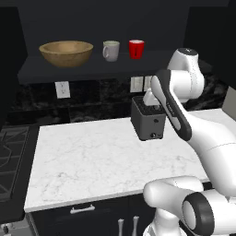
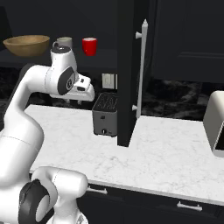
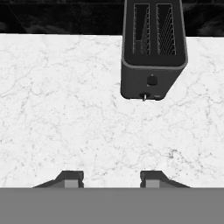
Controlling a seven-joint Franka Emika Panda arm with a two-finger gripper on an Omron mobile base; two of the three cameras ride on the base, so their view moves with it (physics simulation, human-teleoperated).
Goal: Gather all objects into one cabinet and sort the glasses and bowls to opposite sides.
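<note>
Right now my claw (image 3: 111,177) hangs above the white marble counter (image 1: 92,156), fingers spread apart and holding nothing, with the dark toaster (image 3: 153,48) just ahead of it. Up on the black cabinet's shelf (image 1: 92,69) the wooden bowl (image 1: 66,52) sits at the left, then the grey mug (image 1: 111,50) and red mug (image 1: 136,48) side by side.
</note>
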